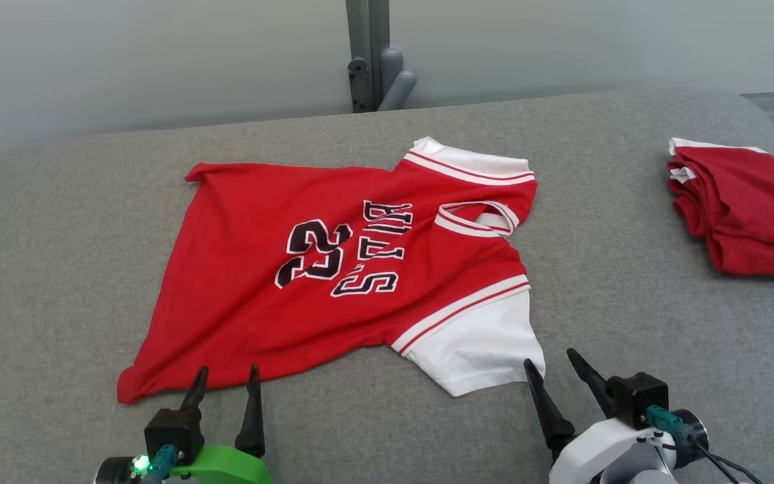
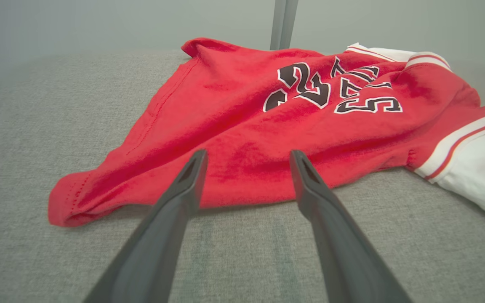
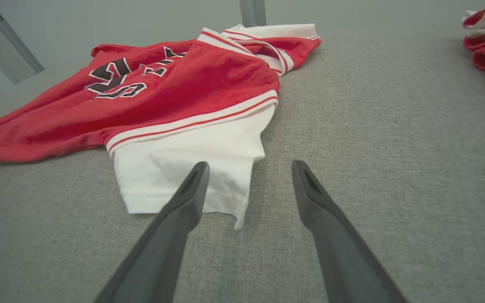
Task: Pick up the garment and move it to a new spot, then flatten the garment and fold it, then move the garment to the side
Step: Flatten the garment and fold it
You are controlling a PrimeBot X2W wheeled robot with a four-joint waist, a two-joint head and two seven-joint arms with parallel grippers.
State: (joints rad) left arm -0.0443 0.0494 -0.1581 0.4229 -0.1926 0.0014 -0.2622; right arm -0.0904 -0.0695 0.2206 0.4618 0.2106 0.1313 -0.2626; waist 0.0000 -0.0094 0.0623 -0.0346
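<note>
Red jersey [image 1: 333, 269] lies face up, mid-way across the grey padded surface [image 1: 58, 282], spread but not crisp: ripples through the body, far hem corner bunched.

Long axis runs across the robot, hem to its left, collar [image 1: 478, 218] and sleeves to its right (the printed numerals read sideways from the head view, which confirms it). The near side runs obliquely, from the near hem corner [image 1: 133, 388] at lower left up to the near white sleeve [image 1: 481, 343] at lower right.

Left gripper [image 1: 228, 368]: fingers spread wide, nothing between them, tips at the near red edge a little inboard of the hem corner. From its wrist view the cloth edge sits straight ahead of the tips; contact cannot be told.

Right gripper [image 1: 549, 357]: also spread wide and empty, tips at the outer corner of the white sleeve. Its wrist view puts the left finger over the sleeve cuff and the right finger over bare grey.

Each arm has its own end of the near edge, neither clearly nearer. Judgement: flattening or first fold is in hand, and the coming move likely depends on both taking that near edge together and carrying it away from the robot, across the short axis.

Second red garment [image 1: 743, 215] sits folded at far right, well apart
</note>
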